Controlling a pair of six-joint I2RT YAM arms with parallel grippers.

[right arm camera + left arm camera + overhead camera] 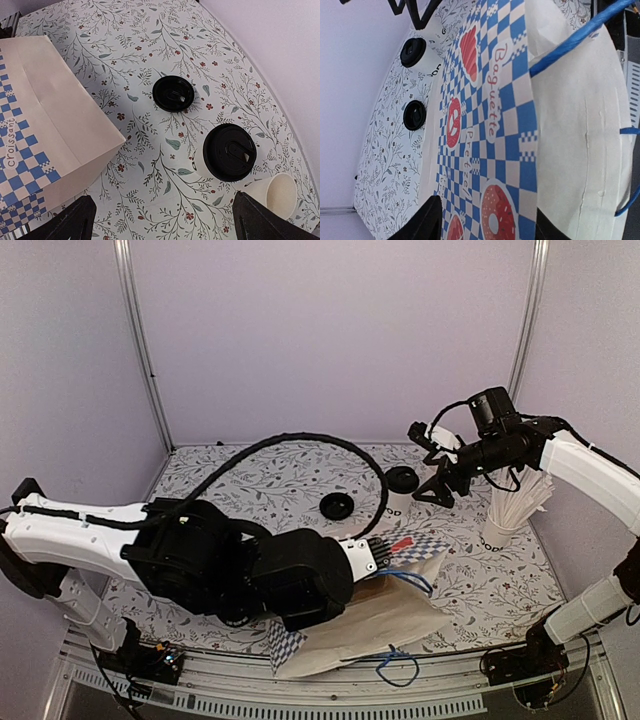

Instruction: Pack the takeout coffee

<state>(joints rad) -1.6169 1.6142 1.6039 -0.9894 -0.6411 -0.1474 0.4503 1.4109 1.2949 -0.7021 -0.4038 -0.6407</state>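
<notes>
Takeout coffee (230, 152): we list it upright on the counter (150, 30), lower right of the right wrist frame. Nearest, left hand (487, 217), fingers apart, over the checked paper bag (570, 150). Mid-frame, loose black lid (173, 93). Farthest, right hand (162, 200), spread wide above the coffee; lidless white cup (277, 195) just beside it.

A cream paper bag (390, 612) with blue checks and blue rope handles lies on the floral tablecloth (480, 580). A loose black lid (173, 93) sits near it, not touching. A cup of white sticks (500, 530) stands well to the right.
</notes>
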